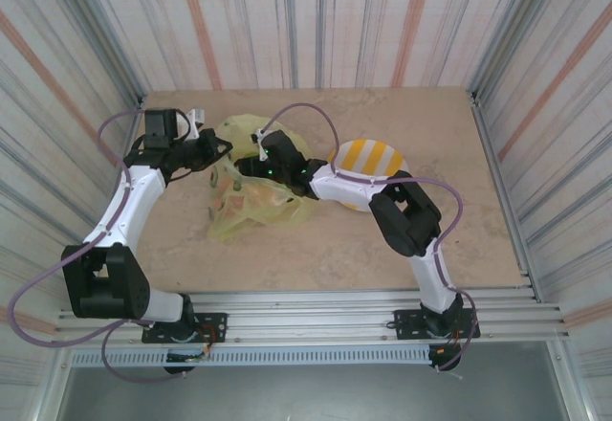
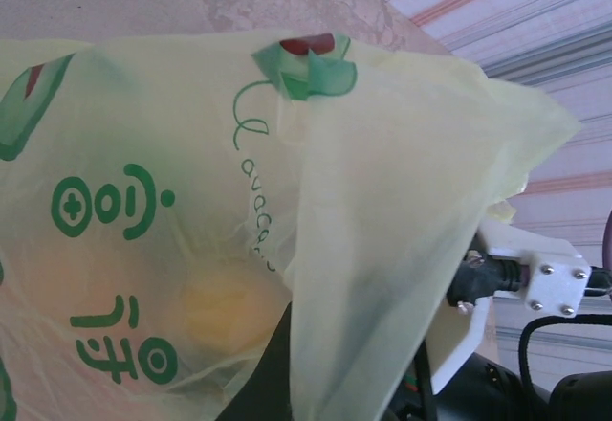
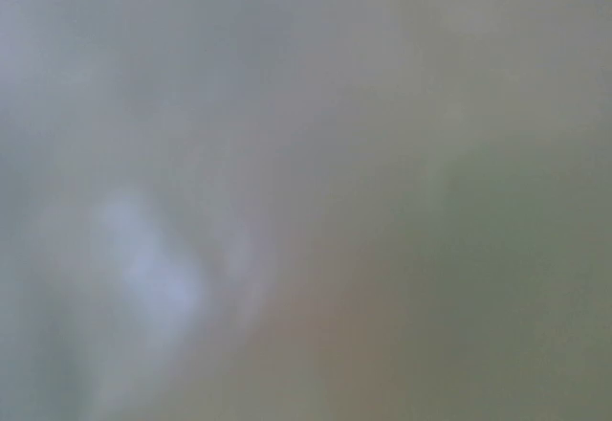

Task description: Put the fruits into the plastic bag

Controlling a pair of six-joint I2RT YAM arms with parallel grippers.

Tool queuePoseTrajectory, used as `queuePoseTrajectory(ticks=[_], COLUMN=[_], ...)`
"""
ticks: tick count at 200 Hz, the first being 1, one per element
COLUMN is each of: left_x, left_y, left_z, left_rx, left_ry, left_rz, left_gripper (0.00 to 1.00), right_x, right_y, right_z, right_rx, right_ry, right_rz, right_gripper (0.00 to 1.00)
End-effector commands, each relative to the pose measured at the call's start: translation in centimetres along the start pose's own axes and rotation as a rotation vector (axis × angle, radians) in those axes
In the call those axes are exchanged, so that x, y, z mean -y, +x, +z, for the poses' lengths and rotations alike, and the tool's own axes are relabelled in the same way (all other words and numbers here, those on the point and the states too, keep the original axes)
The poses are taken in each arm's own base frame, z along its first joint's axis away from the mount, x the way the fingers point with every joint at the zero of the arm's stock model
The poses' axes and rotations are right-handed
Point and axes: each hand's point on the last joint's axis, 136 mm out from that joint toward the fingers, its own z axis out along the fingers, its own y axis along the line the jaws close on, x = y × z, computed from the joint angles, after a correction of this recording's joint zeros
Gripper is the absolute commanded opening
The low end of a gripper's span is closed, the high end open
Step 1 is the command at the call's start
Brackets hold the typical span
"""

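Translucent plastic bag (image 1: 258, 201) lying left of centre on the table (image 1: 335, 249), a yellow fruit (image 2: 225, 311) dimly visible inside; left gripper (image 1: 215, 156) closed on its far rim; right gripper (image 1: 247, 166) at the bag's mouth, opening indiscernible; striped plate (image 1: 371, 156) just beside, toward the right edge

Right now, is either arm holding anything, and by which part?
The left gripper looks shut on the plastic bag at its rim. The right gripper reaches into the bag; any hold there cannot be told.
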Motion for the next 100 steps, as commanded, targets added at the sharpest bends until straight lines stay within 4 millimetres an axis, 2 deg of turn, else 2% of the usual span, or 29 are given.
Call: queuePoseTrajectory(ticks=[1, 29, 65, 100], left_x=[0.9, 0.8, 0.6, 0.5], left_y=[0.0, 0.1, 0.1, 0.1], left_z=[-0.6, -0.5, -0.4, -0.4], left_rx=[0.011, 0.008, 0.007, 0.007], left_ry=[0.031, 0.029, 0.025, 0.022], left_rz=[0.013, 0.010, 0.009, 0.008], left_gripper=[0.00, 0.00, 0.00, 0.00], right_x=[0.1, 1.1, 1.5, 1.2], right_y=[-2.2, -2.1, -2.0, -0.5], right_z=[-2.5, -3.1, -4.2, -6.1], right_rx=[0.046, 0.043, 0.035, -0.016], right_ry=[0.008, 0.026, 0.038, 0.025], right_rz=[-0.023, -0.018, -0.025, -0.058], right_gripper=[0.95, 0.97, 0.98, 0.97])
